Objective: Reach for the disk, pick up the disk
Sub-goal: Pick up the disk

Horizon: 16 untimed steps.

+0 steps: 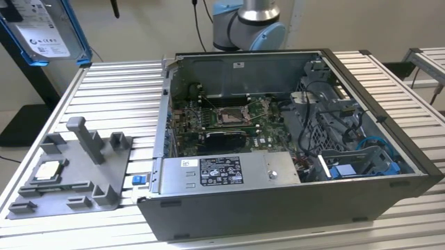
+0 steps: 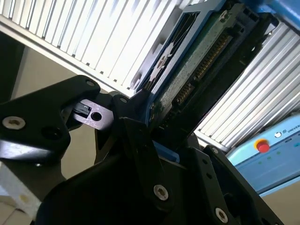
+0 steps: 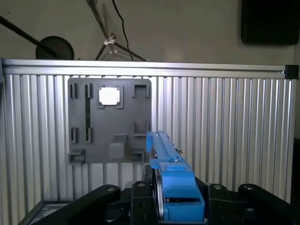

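- the hand (image 2: 157, 123) pinches the disk (image 2: 197, 56) by its blue frame (seen edge-on in the first wrist view).
- in the exterior view the disk hangs at ten o'clock, clear of the ribbed aluminium bench (image 1: 111, 99).
- open computer case (image 1: 278, 156) at centre, grey fixture (image 1: 76, 172) at eight o'clock, pale wall (image 1: 146, 26) behind.

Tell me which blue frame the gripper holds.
The one around the disk, raised at the exterior view's upper left; the blue bracket sits inside the computer case.
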Tool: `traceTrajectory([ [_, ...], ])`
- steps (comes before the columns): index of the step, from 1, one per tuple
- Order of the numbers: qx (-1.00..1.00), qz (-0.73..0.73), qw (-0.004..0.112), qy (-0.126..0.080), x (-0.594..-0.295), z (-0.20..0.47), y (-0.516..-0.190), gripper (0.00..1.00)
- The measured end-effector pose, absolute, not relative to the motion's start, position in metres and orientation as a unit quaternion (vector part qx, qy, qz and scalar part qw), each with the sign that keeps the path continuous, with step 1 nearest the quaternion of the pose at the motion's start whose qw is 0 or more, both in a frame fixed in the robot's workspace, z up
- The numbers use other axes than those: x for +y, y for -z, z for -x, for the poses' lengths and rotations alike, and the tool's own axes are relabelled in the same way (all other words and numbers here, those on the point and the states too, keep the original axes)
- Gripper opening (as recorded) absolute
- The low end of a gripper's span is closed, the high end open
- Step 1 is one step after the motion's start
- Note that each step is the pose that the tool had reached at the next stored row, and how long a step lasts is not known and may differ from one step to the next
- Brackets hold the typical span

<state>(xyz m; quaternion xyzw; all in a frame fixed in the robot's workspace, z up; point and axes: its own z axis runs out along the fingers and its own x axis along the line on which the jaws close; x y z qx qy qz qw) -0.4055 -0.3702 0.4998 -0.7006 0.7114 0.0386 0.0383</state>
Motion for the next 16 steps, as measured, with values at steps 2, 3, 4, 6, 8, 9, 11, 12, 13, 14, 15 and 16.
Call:
traceTrajectory([
  [2, 0.711, 0.701, 0.038, -0.039, -0.37, 0.402, -0.5, 0.0],
  [3, 0.711, 0.701, 0.038, -0.039, -0.37, 0.4, -0.5, 0.0],
  [4, 0.711, 0.701, 0.038, -0.039, -0.37, 0.399, -0.5, 0.0],
  [6, 0.711, 0.701, 0.038, -0.039, -0.37, 0.395, -0.5, 0.0],
  [8, 0.711, 0.701, 0.038, -0.039, -0.37, 0.392, -0.5, 0.0],
  [9, 0.711, 0.701, 0.038, -0.039, -0.37, 0.39, -0.5, 0.0],
  [11, 0.711, 0.701, 0.038, -0.039, -0.37, 0.387, -0.5, 0.0],
  [12, 0.711, 0.701, 0.038, -0.039, -0.37, 0.385, -0.5, 0.0],
  [13, 0.711, 0.701, 0.038, -0.039, -0.37, 0.383, -0.5, 0.0],
  [14, 0.711, 0.701, 0.038, -0.039, -0.37, 0.382, -0.5, 0.0],
  [15, 0.711, 0.701, 0.038, -0.039, -0.37, 0.38, -0.5, 0.0],
  [16, 0.711, 0.701, 0.038, -0.039, -0.37, 0.378, -0.5, 0.0],
])
